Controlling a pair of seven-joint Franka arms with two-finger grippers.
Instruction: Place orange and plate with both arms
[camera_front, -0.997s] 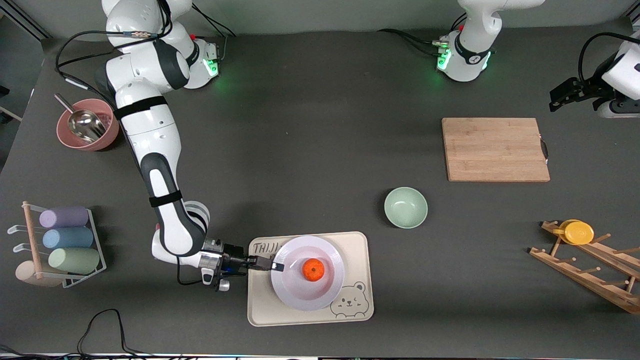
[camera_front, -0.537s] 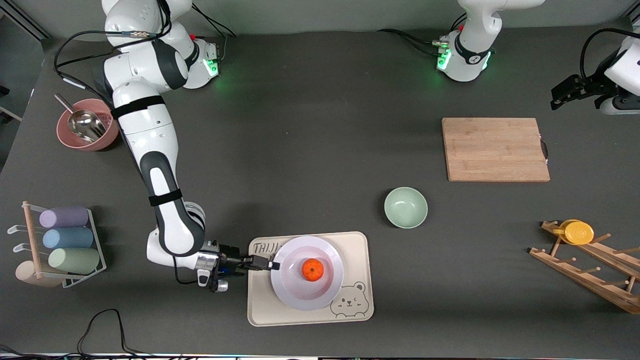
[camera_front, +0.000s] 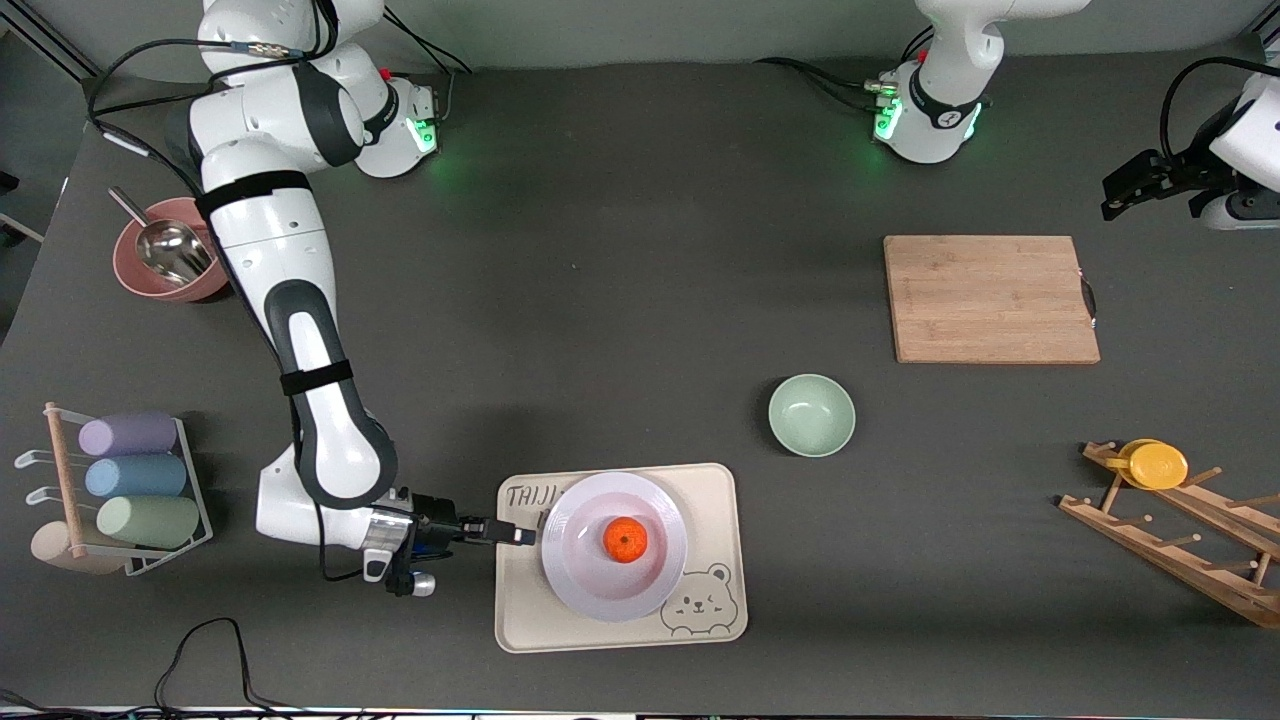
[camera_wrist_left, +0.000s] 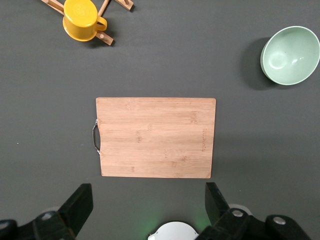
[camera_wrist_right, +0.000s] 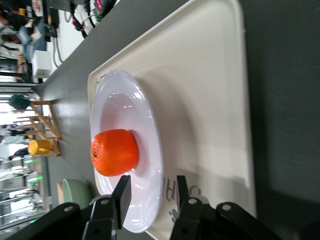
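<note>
Orange: the orange (camera_front: 625, 539) is sitting in the well of the plate (camera_front: 580, 585), stem dimple showing in the right wrist view (camera_wrist_right: 114, 152).

Plate: the white plate is lying flat on the cream bear tray (camera_front: 715, 490), near the table edge closest to the front camera, toward the right arm's end.

Right gripper: the right gripper (camera_front: 522, 534) is hanging low over the tray's edge beside the plate rim. In the right wrist view (camera_wrist_right: 150, 192) its two fingers are standing slightly apart with a narrow gap and are gripping nothing; the rim (camera_wrist_right: 150, 220) is lying just ahead of the fingertips and looks free of them.

Deciding relation: the plate is lying straight ahead of the right fingers, along their line toward the left arm's end of the table. The right arm is by far the nearer one.

Left gripper: the left gripper (camera_front: 1122, 192) is waiting in the air at the table's edge at the left arm's end, above the wooden cutting board (camera_front: 990, 298). In its wrist view its fingers (camera_wrist_left: 77, 205) are spread wide and empty.

Stage, as a judgement: both items look placed, so the right arm is probably letting go or clearing away.

Hard to tell: whether a fingertip is brushing the rim. The plate is partly covering the tray's lettering.

Others: a mint-green bowl (camera_front: 811, 414) and a yellow cup (camera_front: 1155, 464) on a wooden rack.
</note>
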